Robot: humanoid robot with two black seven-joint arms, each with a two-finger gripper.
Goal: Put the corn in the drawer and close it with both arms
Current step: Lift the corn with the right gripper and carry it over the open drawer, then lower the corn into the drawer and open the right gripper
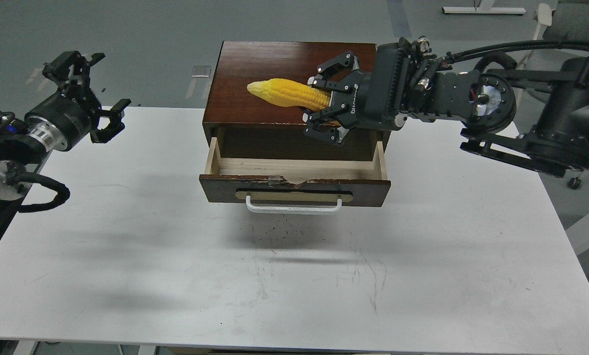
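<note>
The corn (290, 92) is pinched in the right gripper (327, 101) jaws over the cabinet top; the left gripper (93, 93) jaws are spread.

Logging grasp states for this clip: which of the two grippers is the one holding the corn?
The right gripper, over the cabinet top, is shut on the thick end of the corn. The left gripper is open and empty, off beside the table's left edge.
</note>
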